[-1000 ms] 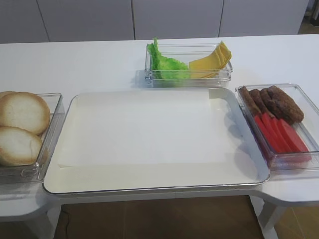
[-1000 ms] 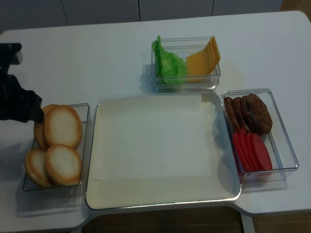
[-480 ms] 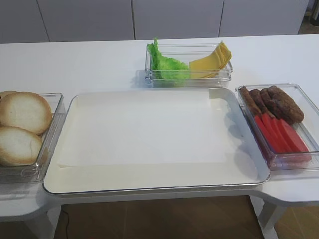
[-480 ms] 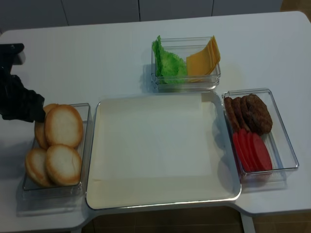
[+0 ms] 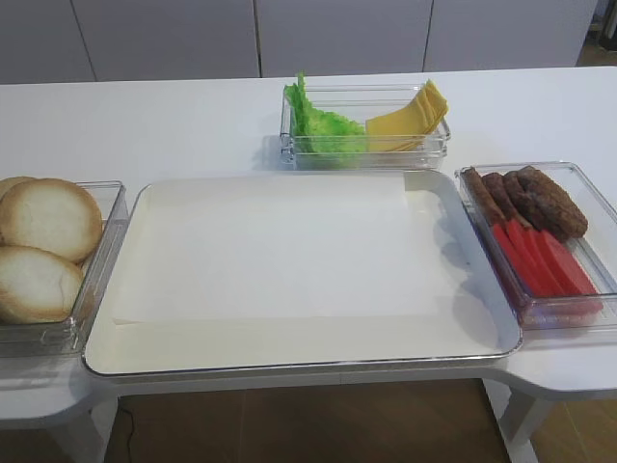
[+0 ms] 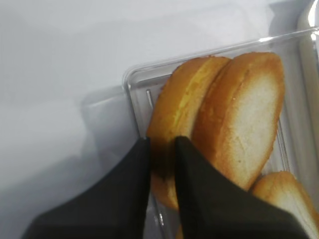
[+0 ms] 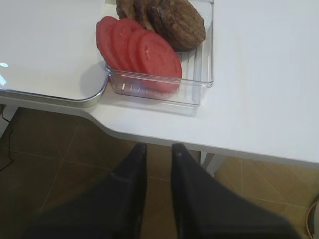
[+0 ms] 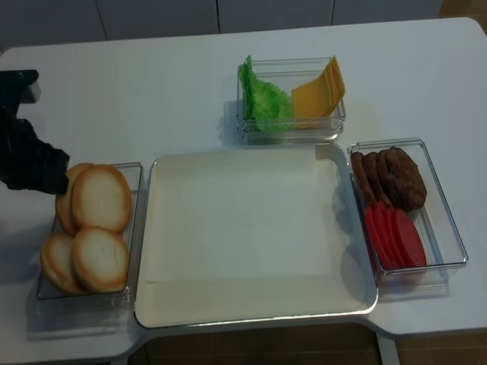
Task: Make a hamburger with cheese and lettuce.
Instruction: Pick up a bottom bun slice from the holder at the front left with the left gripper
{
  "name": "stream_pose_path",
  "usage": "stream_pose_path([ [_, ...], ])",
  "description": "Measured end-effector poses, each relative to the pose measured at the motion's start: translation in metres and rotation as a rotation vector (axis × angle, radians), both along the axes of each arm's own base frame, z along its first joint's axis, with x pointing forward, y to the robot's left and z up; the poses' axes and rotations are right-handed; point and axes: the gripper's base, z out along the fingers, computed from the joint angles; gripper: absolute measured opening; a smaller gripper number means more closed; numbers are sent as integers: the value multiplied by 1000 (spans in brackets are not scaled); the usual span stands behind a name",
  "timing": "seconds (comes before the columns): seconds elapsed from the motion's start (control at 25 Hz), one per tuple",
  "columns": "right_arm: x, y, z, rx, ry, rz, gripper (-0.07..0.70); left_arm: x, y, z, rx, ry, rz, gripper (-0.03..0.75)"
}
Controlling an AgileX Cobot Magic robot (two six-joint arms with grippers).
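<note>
Nothing assembled: white metal-rimmed tray (image 5: 289,347) bare. Left tool (image 6: 160,147) narrow, pinching the rearmost round golden-rimmed bun half (image 6: 174,124) in its clear bin. Yellow cheese slices (image 5: 410,121) and green frilly lettuce (image 5: 318,121) untouched. Right tool (image 7: 157,149) nearly closed, empty, off-bench.

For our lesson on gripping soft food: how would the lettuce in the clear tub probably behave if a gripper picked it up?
The lettuce looks thin and frilly, so it would likely flop and droop rather than hold shape. It seems light for its bulk, so a gentle pinch should lift it. Its crinkled edges might tear or snag on the tub wall it leans against beside the cheese.
</note>
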Motion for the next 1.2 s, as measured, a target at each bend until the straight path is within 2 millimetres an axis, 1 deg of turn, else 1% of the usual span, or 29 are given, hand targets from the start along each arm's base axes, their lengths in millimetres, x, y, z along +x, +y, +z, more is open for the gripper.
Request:
stream_pose_path([
  [0.4, 0, 0, 0, 0, 0, 0, 135, 0, 0, 0, 6, 1, -25, 109],
  [0.48, 0, 0, 0, 0, 0, 0, 135, 0, 0, 0, 6, 1, -25, 123],
  [0.68, 0, 0, 0, 0, 0, 0, 135, 0, 0, 0, 7, 0, -29, 210],
  [0.76, 0, 0, 0, 0, 0, 0, 135, -1, 0, 0, 7, 1, -32, 228],
  [1.0, 0, 0, 0, 0, 0, 0, 135, 2, 0, -7, 0, 20, -31, 239],
  [1.2, 0, 0, 0, 0, 0, 0, 135, 2, 0, -7, 0, 20, -31, 228],
])
